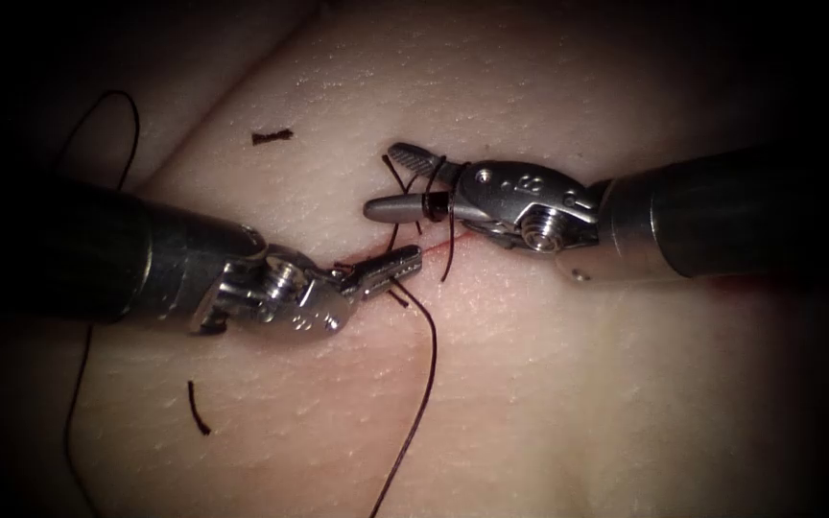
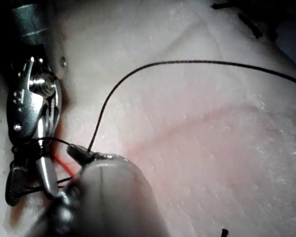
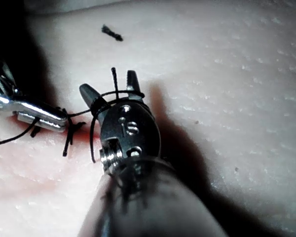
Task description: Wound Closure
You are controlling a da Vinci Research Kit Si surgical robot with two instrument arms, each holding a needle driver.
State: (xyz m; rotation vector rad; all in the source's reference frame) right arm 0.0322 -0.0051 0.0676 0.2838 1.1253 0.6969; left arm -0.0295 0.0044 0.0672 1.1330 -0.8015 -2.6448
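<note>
We log: left claw [image 1: 397,265] clamped on thread [image 1: 422,384] at cut [image 1: 438,247] in tissue [image 1: 568,384]. Right claw [image 1: 386,180] agape, thread looped around its jaws, grasping nothing. Needle: we cannot locate.

Thread [image 1: 431,364] cut off at the endoscope view's lower edge; needle perhaps hidden behind the left claw [image 1: 397,265].

Endoscope view: looks from above and in front at the tissue [image 1: 549,384], at medium closeness.
Left wrist view: looks along the left tool [image 2: 81,154], very near.
Right wrist view: looks along the right tool [image 3: 111,91], very near.
Shared part: the cut [image 1: 376,257], where both tools and the thread [image 1: 424,384] meet.
</note>
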